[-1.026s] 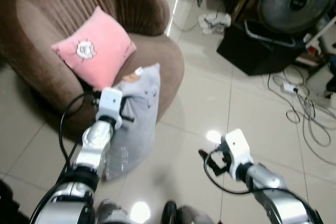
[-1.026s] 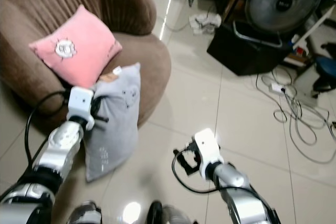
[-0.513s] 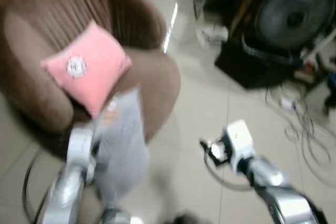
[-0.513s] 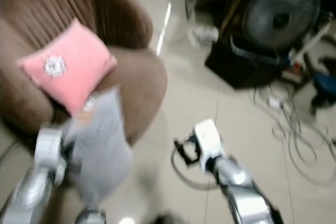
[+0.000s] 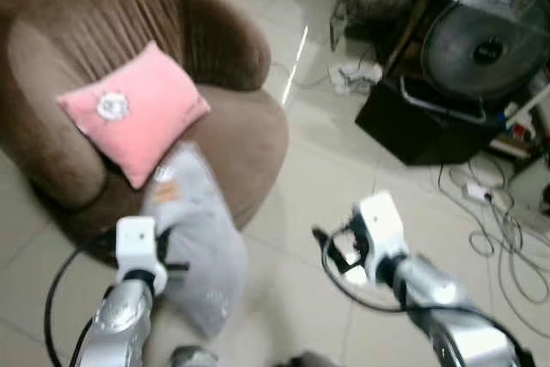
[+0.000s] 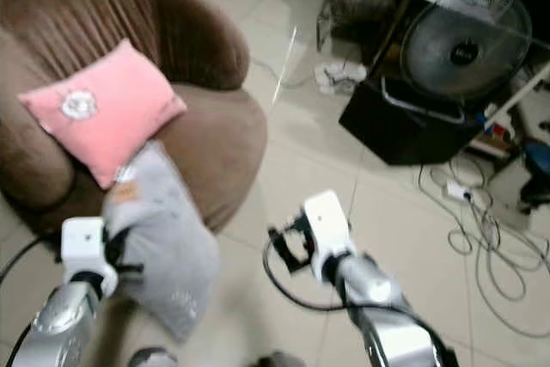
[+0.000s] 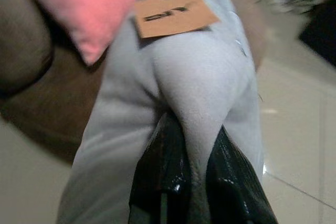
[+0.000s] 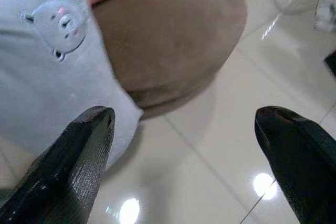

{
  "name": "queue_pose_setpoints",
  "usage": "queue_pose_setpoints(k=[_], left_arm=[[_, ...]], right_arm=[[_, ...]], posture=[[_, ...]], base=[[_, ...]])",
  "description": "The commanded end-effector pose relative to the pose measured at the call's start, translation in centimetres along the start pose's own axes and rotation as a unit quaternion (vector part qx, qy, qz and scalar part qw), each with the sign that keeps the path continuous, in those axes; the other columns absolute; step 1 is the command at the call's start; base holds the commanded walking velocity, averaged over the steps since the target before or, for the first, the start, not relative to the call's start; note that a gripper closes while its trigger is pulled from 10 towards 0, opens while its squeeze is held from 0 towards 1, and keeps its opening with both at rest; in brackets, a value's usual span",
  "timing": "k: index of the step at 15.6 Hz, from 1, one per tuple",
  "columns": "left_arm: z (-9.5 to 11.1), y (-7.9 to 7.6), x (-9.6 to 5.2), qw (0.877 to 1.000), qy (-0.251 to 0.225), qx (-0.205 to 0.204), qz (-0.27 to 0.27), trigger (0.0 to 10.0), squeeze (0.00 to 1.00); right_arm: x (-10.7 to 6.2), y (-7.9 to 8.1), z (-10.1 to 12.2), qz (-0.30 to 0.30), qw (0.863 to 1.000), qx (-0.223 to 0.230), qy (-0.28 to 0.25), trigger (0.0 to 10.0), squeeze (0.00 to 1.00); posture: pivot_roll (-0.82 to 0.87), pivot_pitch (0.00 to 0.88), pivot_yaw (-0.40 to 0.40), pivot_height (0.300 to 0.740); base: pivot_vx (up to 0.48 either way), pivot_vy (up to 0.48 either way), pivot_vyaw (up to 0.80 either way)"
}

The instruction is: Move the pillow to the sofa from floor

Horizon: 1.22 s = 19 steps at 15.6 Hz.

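Observation:
A grey pillow (image 5: 193, 238) with a small bear print and a brown tag (image 7: 176, 9) hangs tilted against the front of the round brown sofa (image 5: 241, 139). My left gripper (image 7: 195, 153) is shut on a fold of the grey pillow, low at the left. A pink pillow (image 5: 133, 113) lies on the sofa seat, just behind the grey one. My right gripper (image 8: 184, 145) is open over the tiled floor, to the right of the grey pillow (image 8: 47, 72), holding nothing.
A black box (image 5: 425, 118) with a round fan (image 5: 485, 45) on it stands at the right back. Loose cables (image 5: 507, 199) lie on the floor at the far right. A white cloth (image 5: 357, 79) lies near the box. Glossy tiles (image 5: 301, 212) spread between sofa and box.
The camera view has shifted and cleared from blur. The left gripper has pulled back lower with the grey pillow, which now tilts to the right. The right gripper sits slightly higher in view.

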<state>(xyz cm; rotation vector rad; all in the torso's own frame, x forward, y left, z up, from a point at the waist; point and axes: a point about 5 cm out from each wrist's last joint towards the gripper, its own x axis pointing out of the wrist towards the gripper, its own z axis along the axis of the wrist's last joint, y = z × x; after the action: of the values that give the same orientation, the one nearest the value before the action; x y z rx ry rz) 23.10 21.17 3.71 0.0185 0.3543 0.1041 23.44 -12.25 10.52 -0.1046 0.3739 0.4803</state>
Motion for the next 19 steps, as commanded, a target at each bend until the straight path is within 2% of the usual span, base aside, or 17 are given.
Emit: queue_pose_setpoints(k=[1,4,7,8,13,16,19], left_arm=[[1.5,-1.1,0.8,1.000,-0.018,0.011,0.002,0.0,0.00],[1.5,-0.8,1.3,0.999,-0.007,0.034,0.014,0.0,0.00],[1.3,-0.9,1.4,0.999,0.007,0.030,0.032,0.0,0.00],[1.3,-1.0,1.5,0.998,0.009,0.042,0.036,0.0,0.00],[2.3,-1.3,2.0,0.998,-0.005,0.053,0.041,0.0,0.00],[2.4,-1.3,2.1,0.998,-0.006,0.049,0.044,0.0,0.00],[2.3,-1.9,2.2,0.997,-0.004,0.065,0.041,0.0,0.00]], right_arm=[[-0.5,-0.7,-0.3,-0.015,1.000,0.003,0.022,10.0,0.00],[-0.5,-0.6,0.6,-0.010,1.000,-0.002,0.021,10.0,0.00],[-0.3,-0.8,-0.2,-0.011,0.999,-0.002,0.035,10.0,0.00],[-0.4,-0.8,-0.3,-0.011,0.999,-0.004,0.040,10.0,0.00],[-0.1,-0.5,-0.1,-0.009,0.999,-0.006,0.044,10.0,0.00],[0.1,-0.3,-0.1,-0.007,0.999,-0.006,0.046,10.0,0.00],[0.5,-0.2,0.1,-0.006,0.999,-0.008,0.045,10.0,0.00]], posture=[[0.11,0.157,-0.148,0.740],[0.11,0.162,-0.154,0.740],[0.11,0.166,-0.159,0.740],[0.11,0.169,-0.160,0.740],[0.11,0.174,-0.159,0.740],[0.11,0.165,-0.155,0.740],[0.11,0.157,-0.154,0.740]], base=[[0.458,0.000,0.00],[0.470,0.000,0.00],[0.475,0.000,0.00],[0.480,0.000,0.00],[0.480,0.000,0.00],[0.480,0.000,0.00],[0.459,0.000,0.00]])
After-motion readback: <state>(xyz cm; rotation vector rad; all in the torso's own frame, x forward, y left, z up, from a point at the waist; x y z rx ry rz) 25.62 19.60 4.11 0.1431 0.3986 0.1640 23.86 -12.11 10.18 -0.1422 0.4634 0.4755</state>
